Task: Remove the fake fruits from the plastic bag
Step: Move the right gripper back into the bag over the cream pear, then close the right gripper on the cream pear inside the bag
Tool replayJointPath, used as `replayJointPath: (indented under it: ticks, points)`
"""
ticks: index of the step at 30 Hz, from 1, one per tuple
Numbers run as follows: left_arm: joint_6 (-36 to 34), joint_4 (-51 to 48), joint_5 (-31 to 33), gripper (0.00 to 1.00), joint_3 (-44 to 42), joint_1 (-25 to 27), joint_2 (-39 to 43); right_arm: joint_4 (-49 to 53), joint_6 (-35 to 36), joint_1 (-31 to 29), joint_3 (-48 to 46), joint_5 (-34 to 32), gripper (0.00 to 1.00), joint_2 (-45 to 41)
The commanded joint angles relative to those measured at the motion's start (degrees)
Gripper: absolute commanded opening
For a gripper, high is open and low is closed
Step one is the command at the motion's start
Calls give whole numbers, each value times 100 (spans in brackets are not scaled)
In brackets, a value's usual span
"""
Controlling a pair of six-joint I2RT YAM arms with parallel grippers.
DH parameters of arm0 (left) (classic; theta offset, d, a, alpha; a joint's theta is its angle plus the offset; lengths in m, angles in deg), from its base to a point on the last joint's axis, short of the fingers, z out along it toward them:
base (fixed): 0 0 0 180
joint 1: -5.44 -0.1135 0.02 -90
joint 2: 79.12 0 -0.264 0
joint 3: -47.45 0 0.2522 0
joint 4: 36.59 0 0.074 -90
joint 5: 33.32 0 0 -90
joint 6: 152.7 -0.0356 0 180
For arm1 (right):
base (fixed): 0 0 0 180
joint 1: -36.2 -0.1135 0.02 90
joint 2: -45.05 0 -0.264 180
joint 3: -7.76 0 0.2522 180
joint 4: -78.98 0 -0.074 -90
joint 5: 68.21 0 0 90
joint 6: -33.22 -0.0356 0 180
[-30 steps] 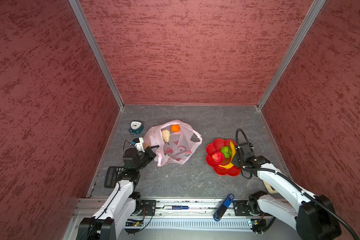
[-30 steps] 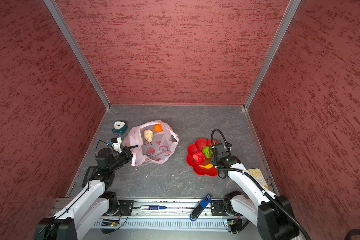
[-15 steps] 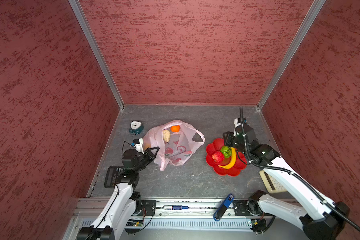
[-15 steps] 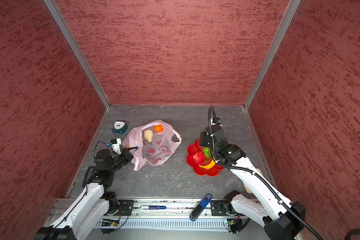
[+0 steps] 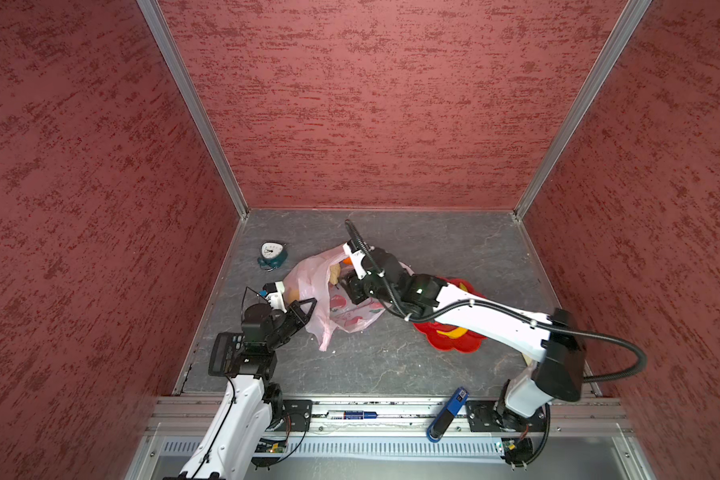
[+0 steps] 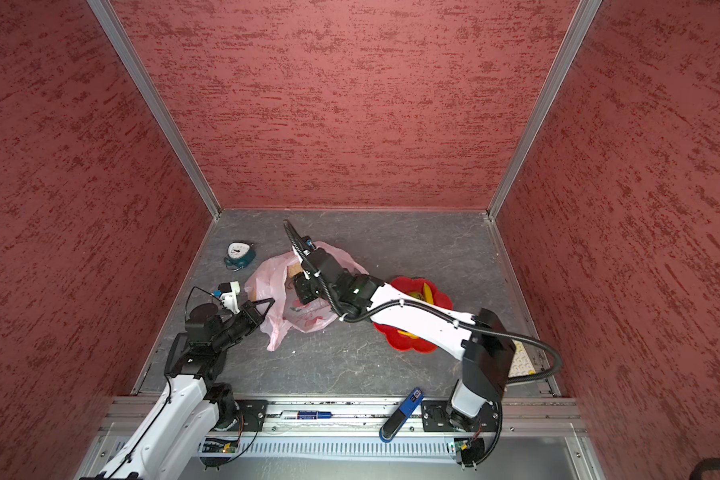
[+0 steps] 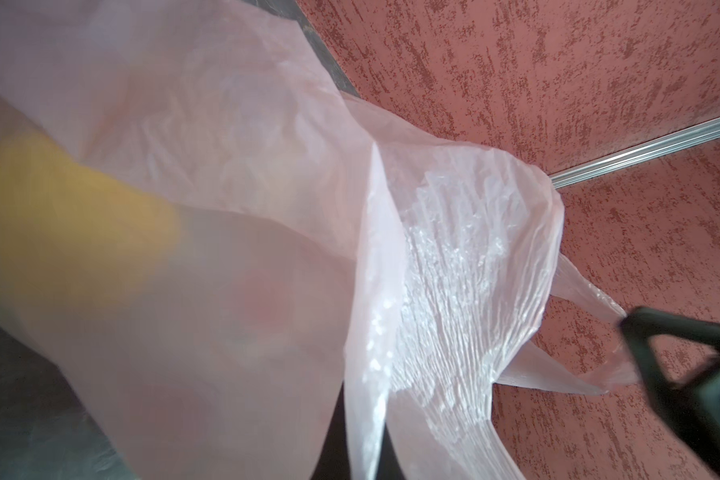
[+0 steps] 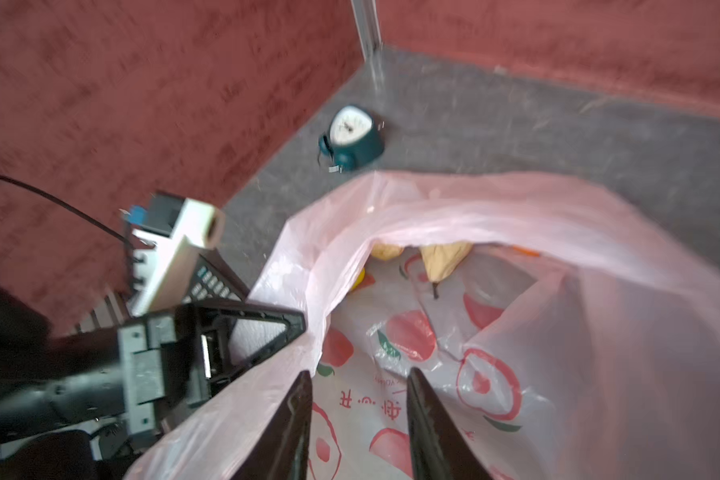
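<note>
1. The plastic bag (image 5: 310, 272) (image 6: 267, 286) is seen lying on the grey floor left of centre in both top views; its mouth is pulled open, and red fruit pictures are printed on its film.
2. The left gripper (image 5: 309, 302) (image 6: 269, 301) is closed, with the bag's near-left rim pinched between its fingers; in the left wrist view the thin film (image 7: 454, 249) is seen rising from between two dark fingertips (image 7: 682, 330).
3. The right gripper (image 8: 360, 372) is held at the bag's mouth and pointed inward; its fingers are parted and nothing is clamped between them; only printed film is seen through the gap.
4. A cream wrinkled lump (image 8: 443, 257) (image 5: 334, 274) is seen inside the bag at its far end; a lemon (image 8: 360, 279) (image 5: 294, 293) is seen near the left wall, showing through the film as a yellow blur (image 7: 59, 216); a sliver of the orange (image 8: 524, 251) (image 5: 346, 262) is seen further along.
5. A banana (image 5: 454, 332) (image 6: 427, 291) is seen on the red plate (image 5: 464, 345) (image 6: 408, 345), right of the bag; much of the plate is covered by the right arm.
6. A teal clock (image 5: 272, 254) (image 6: 238, 255) (image 8: 352, 135) is seen behind the bag near the left wall, apart from it.
</note>
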Motion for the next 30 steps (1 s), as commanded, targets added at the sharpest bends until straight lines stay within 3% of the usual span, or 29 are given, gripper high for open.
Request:
replayJointPath:
  ticks: [1,4,8,14,19,30]
  points:
    - [25,100,130,1,-114,-64,-72,-341,-273,17,5,351,39,531]
    - [85,155,130,1,-105,-75,-144,-394,-402,25,242,193,39,1096]
    - [71,58,121,1,-28,-85,-136,-612,-787,193,554,64,48,1685]
    - [3,-61,29,1,57,-86,-81,-1099,-1361,429,1003,-102,70,2342]
    - [-83,-178,-28,1,40,-84,81,-1372,-1634,547,1289,-379,82,2656]
    - [-159,-58,-213,1,-4,-93,175,-1541,-1873,709,1961,-182,87,3313]
